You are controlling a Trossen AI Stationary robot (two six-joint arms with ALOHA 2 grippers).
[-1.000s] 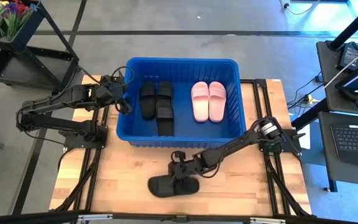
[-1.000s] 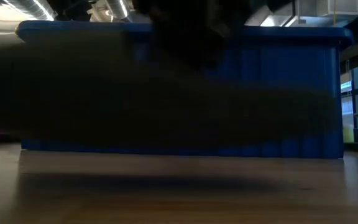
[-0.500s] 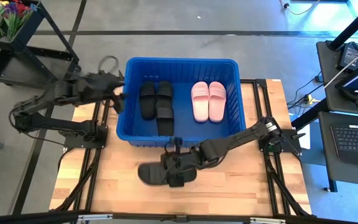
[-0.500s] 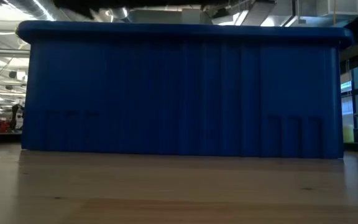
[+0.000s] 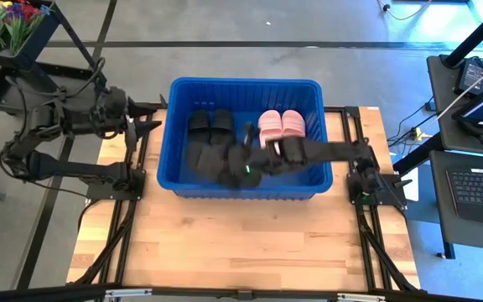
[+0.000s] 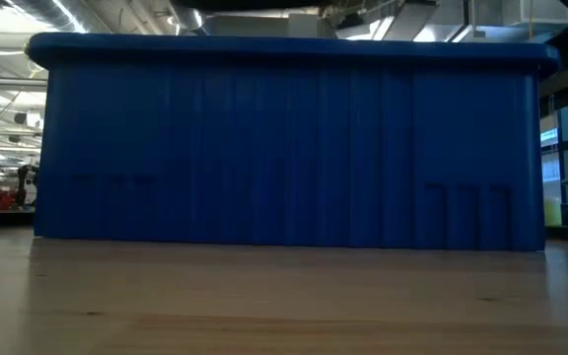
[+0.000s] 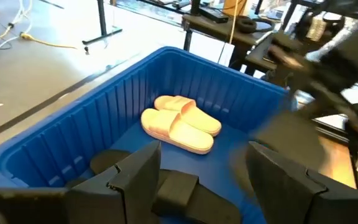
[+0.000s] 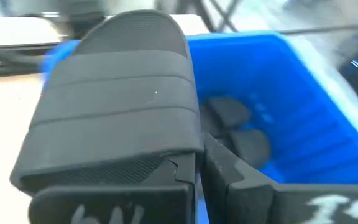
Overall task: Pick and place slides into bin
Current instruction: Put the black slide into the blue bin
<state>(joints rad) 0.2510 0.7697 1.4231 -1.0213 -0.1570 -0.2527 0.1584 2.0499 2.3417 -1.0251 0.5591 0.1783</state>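
Slides were nearly all in the bin (image 5: 319, 134) when we looked: a black pair (image 5: 210, 127) lay side by side toward the bin's left, and the pink pair (image 5: 281, 126) sat toward its right. Another black slide (image 8: 114, 124) was in our right gripper (image 5: 246, 168), which reached over the bin's near-left part; in the right wrist view the fingers were closed on the slide's edge, with the bin's blue floor showing beyond it. We could not tell from above whether a sixth slide lay under the arm, since that corner of the bin was a dark blur.

Our left gripper (image 7: 197, 180) hung outside the bin's left wall, clear of the work, its jaws spread apart and holding nothing; its wrist camera looked across the bin at the pink pair.

We judged the step in hand to be the placing of a black slide, with the carry over the rim already made. The next move called for lowering the slide toward the floor of the bin beside the black pair, then parting the fingers to let it drop flat, and lifting the arm straight up so the fingers would not drag the strap or catch the rim. The table (image 5: 225, 252) in front of the bin showed no slides.
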